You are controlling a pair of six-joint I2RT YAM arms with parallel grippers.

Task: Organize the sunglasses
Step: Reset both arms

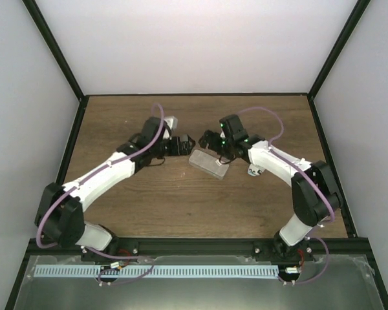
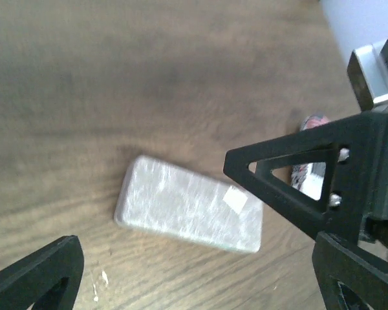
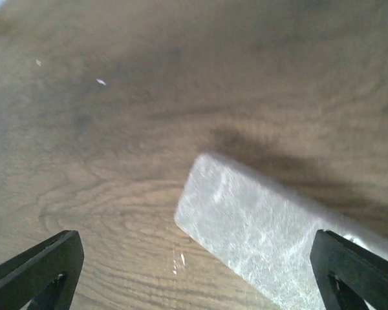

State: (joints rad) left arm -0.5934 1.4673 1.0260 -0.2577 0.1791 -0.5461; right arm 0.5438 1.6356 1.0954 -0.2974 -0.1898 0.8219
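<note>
No sunglasses show in any view, and whether a pair lies inside the frosted grey case [image 1: 208,163] cannot be told. The case lies flat on the wooden table [image 1: 149,200]. The left gripper [image 1: 183,146] hangs just left of the case, fingers spread wide, holding nothing. The right gripper [image 1: 213,148] hovers over the case's far edge, likewise spread wide. Beyond the case, a pink-striped thing [image 2: 313,121] peeks out behind the right gripper's finger.
</note>
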